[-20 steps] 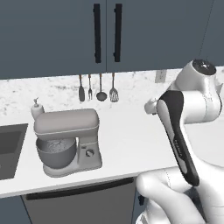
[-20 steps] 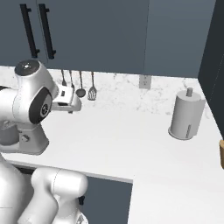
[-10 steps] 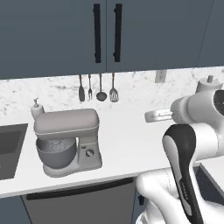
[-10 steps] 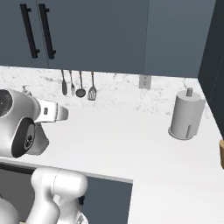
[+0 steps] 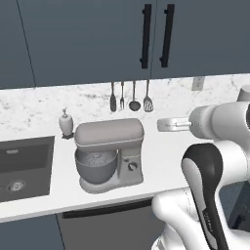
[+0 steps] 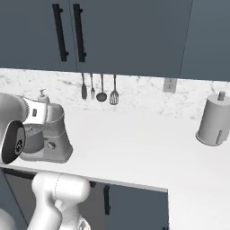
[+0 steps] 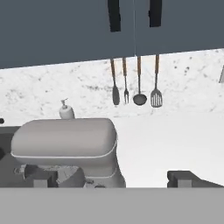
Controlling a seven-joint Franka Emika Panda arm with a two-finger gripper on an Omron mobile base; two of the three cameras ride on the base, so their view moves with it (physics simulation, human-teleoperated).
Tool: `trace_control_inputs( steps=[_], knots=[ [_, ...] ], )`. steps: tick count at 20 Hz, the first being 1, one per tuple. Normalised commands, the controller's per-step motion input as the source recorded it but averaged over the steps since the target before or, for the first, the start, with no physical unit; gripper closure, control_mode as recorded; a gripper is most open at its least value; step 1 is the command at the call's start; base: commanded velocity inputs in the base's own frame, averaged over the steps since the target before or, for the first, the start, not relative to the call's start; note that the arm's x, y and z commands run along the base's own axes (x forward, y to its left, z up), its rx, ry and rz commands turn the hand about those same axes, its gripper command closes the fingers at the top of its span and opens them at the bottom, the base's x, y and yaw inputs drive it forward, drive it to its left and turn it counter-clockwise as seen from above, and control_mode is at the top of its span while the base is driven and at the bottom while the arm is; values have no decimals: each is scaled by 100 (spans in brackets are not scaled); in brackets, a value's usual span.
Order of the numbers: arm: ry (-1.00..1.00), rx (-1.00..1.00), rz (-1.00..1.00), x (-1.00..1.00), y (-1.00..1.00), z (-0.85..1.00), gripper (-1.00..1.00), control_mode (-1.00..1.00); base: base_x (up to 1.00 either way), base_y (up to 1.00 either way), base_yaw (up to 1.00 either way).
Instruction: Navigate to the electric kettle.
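I'm facing a white worktop (image 6: pixel 134 148) under dark blue cabinets, and the electric kettle I'm after is nowhere along this stretch, so my guess is more driving lies ahead. A grey stand mixer (image 5: pixel 108 154) with a steel bowl sits near the front edge beside a dark sink (image 5: pixel 24 166). Four utensils (image 7: pixel 133 83) hang on the marbled backsplash, handy over the worktop. A grey paper towel roll (image 6: pixel 214 119) stands upright at the far right. My jaws (image 7: pixel 113 179) point at the mixer; how wide they stand I cannot tell, nothing between them.
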Motion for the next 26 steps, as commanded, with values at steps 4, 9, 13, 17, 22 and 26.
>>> trace_control_inputs(
  steps=[4, 9, 13, 17, 22, 26],
  knots=[
    [0, 0, 0, 0, 0, 0, -100, 100, -29, 100, -9],
    [0, 0, 0, 0, 0, 0, -100, 100, -97, 100, -5],
    [0, 0, 0, 0, 0, 0, -100, 100, -100, 100, 0],
    [0, 0, 0, 0, 0, 0, -100, 100, -98, 100, 0],
    [0, 0, 0, 0, 0, 0, -100, 100, -62, 100, 8],
    [0, 0, 0, 0, 0, 0, -100, 100, -24, 100, 4]
  ],
)
